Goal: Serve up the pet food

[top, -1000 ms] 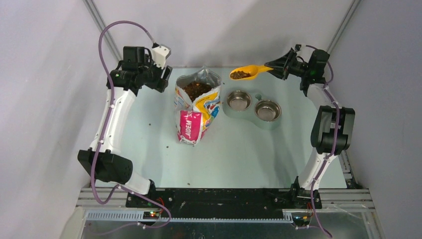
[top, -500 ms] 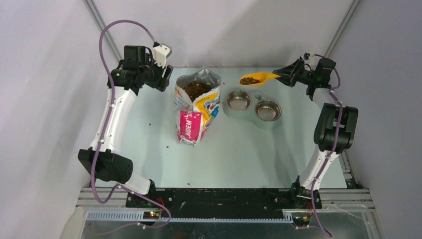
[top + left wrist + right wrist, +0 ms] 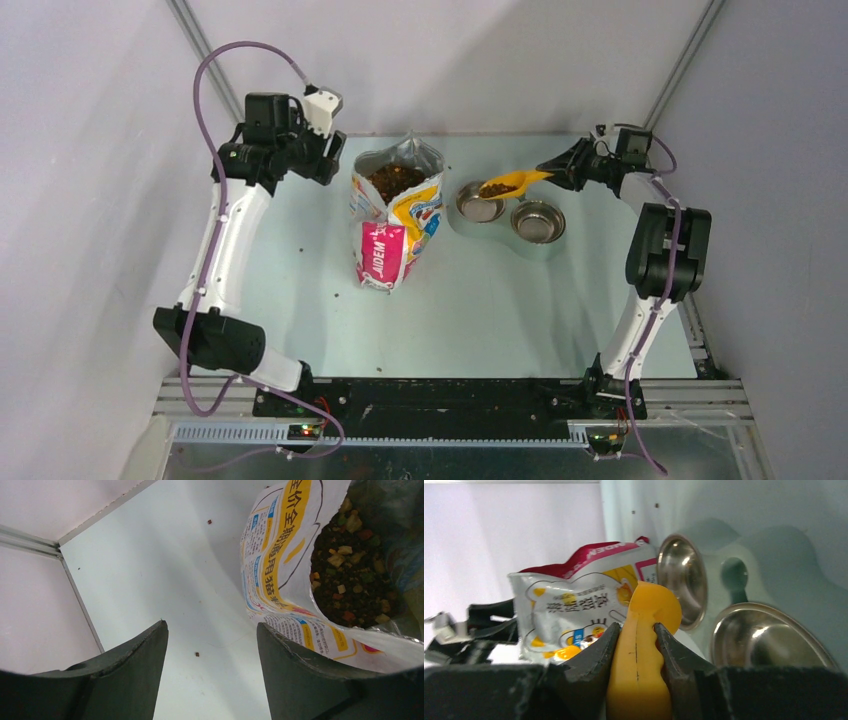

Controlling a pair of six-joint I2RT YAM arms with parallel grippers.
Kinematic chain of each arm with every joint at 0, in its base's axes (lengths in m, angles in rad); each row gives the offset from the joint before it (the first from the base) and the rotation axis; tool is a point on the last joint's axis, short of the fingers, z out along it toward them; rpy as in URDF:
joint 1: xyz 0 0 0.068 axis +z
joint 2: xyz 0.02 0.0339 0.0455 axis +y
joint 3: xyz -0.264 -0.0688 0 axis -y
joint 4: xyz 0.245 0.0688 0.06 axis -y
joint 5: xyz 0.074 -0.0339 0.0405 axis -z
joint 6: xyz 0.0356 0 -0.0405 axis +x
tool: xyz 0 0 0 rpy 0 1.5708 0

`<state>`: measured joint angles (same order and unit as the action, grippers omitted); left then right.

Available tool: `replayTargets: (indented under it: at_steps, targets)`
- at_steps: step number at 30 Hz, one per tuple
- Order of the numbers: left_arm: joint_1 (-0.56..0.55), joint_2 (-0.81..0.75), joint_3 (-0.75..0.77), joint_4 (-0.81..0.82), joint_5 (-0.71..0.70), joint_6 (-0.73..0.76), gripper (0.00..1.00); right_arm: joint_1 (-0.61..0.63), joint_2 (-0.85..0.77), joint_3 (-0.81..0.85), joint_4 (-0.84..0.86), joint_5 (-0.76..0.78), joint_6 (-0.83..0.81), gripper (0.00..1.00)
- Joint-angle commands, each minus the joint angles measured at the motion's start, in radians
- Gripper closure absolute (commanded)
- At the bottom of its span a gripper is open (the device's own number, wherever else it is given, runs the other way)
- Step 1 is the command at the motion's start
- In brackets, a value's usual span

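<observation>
The right end effector [image 3: 556,172] clamps the handle of a yellow plastic scoop [image 3: 512,181]. The scoop holds dark-brown kibble pellets [image 3: 494,189] above the left bowl of a pale double steel-bowl feeder [image 3: 556,243]. Left of the feeder, an open glossy cartoon-cat bag [image 3: 395,215] stands on the counter [image 3: 480,300], holding more pellets. Beyond it, the left end effector [image 3: 211,626] gapes wide, empty.

Scoop [image 3: 514,182] of pet food [image 3: 494,189] lower, above bowl [image 3: 471,208].

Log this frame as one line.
left gripper open, beside bag | right gripper shut on scoop | kibble in scoop, above bowl nearer bag
</observation>
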<state>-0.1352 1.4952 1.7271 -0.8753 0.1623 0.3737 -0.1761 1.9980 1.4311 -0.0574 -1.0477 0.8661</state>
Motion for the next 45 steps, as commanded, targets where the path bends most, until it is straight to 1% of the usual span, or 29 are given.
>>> replayTargets:
  at_steps: [1, 2, 8, 10, 14, 19, 23, 25, 27, 32, 33, 35, 38, 40, 42, 43, 44, 45]
  targets:
    - [-0.003, -0.065, -0.013, 0.034, 0.025, -0.015, 0.28, 0.046, 0.008, 0.120, -0.209, 0.133, -0.215, 1.00]
    - [-0.003, -0.067, -0.015, 0.034, 0.025, -0.015, 0.28, 0.060, 0.008, 0.132, -0.233, 0.177, -0.238, 1.00]
    - [-0.003, -0.088, -0.023, 0.038, 0.036, -0.014, 0.28, 0.109, 0.005, 0.215, -0.331, 0.291, -0.343, 1.00]
    - [-0.003, -0.093, -0.025, 0.040, 0.045, -0.019, 0.28, 0.127, 0.003, 0.251, -0.390, 0.340, -0.418, 1.00]
    - [-0.003, -0.104, -0.027, 0.051, 0.069, -0.033, 0.28, 0.165, -0.013, 0.296, -0.446, 0.425, -0.524, 1.00]
    - [-0.001, -0.122, -0.034, 0.060, 0.091, -0.041, 0.28, 0.242, -0.055, 0.321, -0.492, 0.529, -0.647, 1.00]
    - [-0.002, -0.152, -0.055, 0.076, 0.107, -0.043, 0.28, 0.304, -0.090, 0.346, -0.529, 0.677, -0.765, 1.00]
    - [-0.002, -0.163, -0.066, 0.086, 0.110, -0.049, 0.28, 0.344, -0.115, 0.355, -0.534, 0.788, -0.832, 1.00]
    - [-0.003, -0.173, -0.074, 0.096, 0.115, -0.057, 0.28, 0.384, -0.140, 0.366, -0.537, 0.856, -0.925, 1.00]
    - [-0.003, -0.184, -0.091, 0.119, 0.139, -0.083, 0.28, 0.490, -0.199, 0.364, -0.534, 0.975, -1.092, 1.00]
    - [-0.003, -0.186, -0.096, 0.121, 0.144, -0.086, 0.28, 0.502, -0.211, 0.360, -0.532, 1.000, -1.148, 1.00]
    - [-0.002, -0.189, -0.104, 0.133, 0.149, -0.098, 0.28, 0.532, -0.224, 0.328, -0.532, 1.019, -1.210, 1.00]
    - [-0.002, -0.191, -0.116, 0.145, 0.152, -0.101, 0.28, 0.533, -0.239, 0.311, -0.533, 1.021, -1.213, 1.00]
    - [-0.002, -0.190, -0.119, 0.148, 0.153, -0.103, 0.28, 0.521, -0.249, 0.307, -0.536, 0.990, -1.216, 1.00]
    - [-0.002, -0.190, -0.118, 0.151, 0.158, -0.108, 0.28, 0.510, -0.249, 0.300, -0.550, 0.954, -1.236, 1.00]
    - [-0.003, -0.189, -0.117, 0.151, 0.162, -0.110, 0.28, 0.501, -0.248, 0.309, -0.565, 0.906, -1.226, 1.00]
    - [-0.003, -0.188, -0.115, 0.152, 0.165, -0.111, 0.28, 0.470, -0.245, 0.323, -0.570, 0.833, -1.197, 1.00]
    - [-0.003, -0.188, -0.115, 0.155, 0.167, -0.114, 0.28, 0.448, -0.233, 0.361, -0.576, 0.790, -1.107, 1.00]
